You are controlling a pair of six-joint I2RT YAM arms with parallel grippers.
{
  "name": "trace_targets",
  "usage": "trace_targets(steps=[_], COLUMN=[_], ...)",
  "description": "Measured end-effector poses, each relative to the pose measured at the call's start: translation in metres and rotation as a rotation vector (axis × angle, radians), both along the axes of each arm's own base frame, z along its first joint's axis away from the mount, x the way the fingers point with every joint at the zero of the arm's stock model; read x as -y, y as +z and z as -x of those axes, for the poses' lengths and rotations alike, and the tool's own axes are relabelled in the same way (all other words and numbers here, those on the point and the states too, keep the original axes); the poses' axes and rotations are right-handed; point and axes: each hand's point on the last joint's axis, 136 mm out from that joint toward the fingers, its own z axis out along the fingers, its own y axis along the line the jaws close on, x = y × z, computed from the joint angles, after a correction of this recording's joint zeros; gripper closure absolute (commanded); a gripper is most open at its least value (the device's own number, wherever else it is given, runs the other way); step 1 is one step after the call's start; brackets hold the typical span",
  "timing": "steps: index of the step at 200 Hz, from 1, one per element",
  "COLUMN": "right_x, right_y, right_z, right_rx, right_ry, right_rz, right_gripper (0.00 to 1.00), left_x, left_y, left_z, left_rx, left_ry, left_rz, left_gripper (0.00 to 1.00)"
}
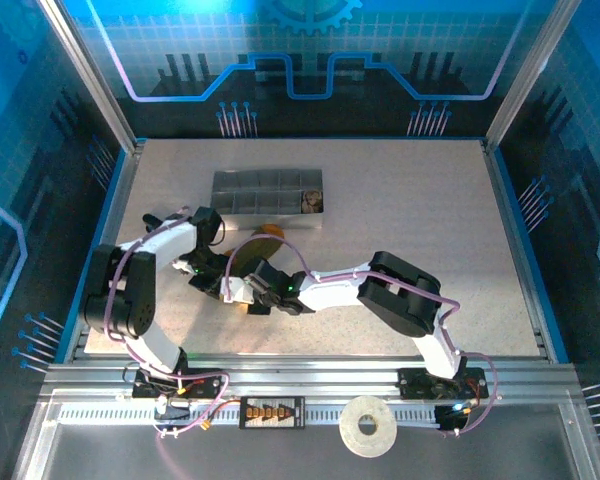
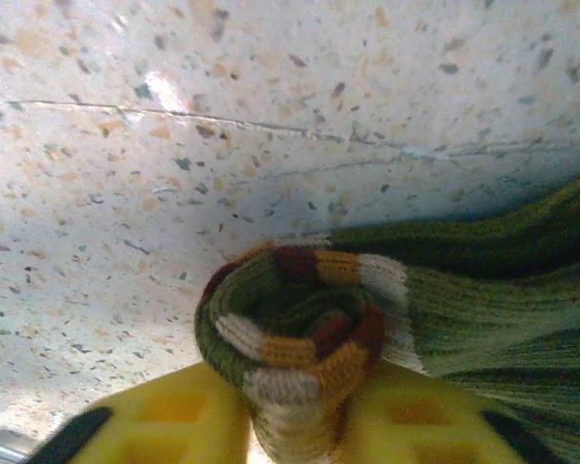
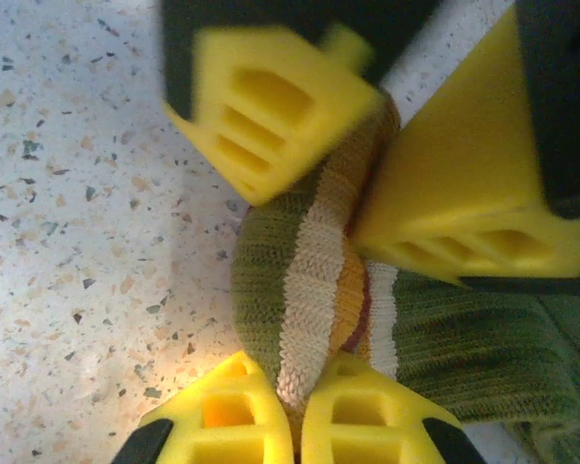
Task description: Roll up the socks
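Note:
The olive green sock (image 2: 300, 319) lies on the speckled table, its striped end wound into a tight roll and its ribbed leg trailing right. My left gripper (image 2: 295, 425) is opening around that roll, with a yellow finger on each side. From the opposite side my right gripper (image 3: 298, 416) is shut on the same roll, pinching its cream and orange stripes (image 3: 319, 290). The left gripper's fingers (image 3: 271, 106) also flank the sock at the top of the right wrist view. Both grippers (image 1: 242, 295) meet left of the table's centre. The rest of the same sock, with an orange end, lies just beyond them.
A grey divided tray (image 1: 220, 180) stands at the back, left of centre, with something brownish in its right-hand compartment (image 1: 312, 202). Raised frame rails run along the table's left and right sides. The right arm's elbow (image 1: 405, 290) reaches across the middle.

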Motion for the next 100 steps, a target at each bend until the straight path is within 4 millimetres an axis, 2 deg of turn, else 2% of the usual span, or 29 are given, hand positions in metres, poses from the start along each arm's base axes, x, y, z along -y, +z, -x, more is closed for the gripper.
trace_targets(steps=[20, 53, 100], right_x=[0.001, 0.001, -0.005], right_y=[0.0, -0.002, -0.004], right_z=[0.0, -0.001, -0.004], right_rx=[-0.067, -0.202, -0.376], right_ry=[-0.023, -0.065, -0.096], right_rz=[-0.019, -0.054, -0.088], right_gripper=[1.0, 1.0, 1.0], left_x=[-0.004, -0.014, -0.022], left_y=[0.013, 0.034, 0.034], left_z=[0.0, 0.002, 0.018], left_rx=[0.046, 0.122, 0.16], left_ry=[0.004, 0.032, 0.08], left_rz=[-0.017, -0.027, -0.033], left_gripper=[0.49, 0.41, 0.38])
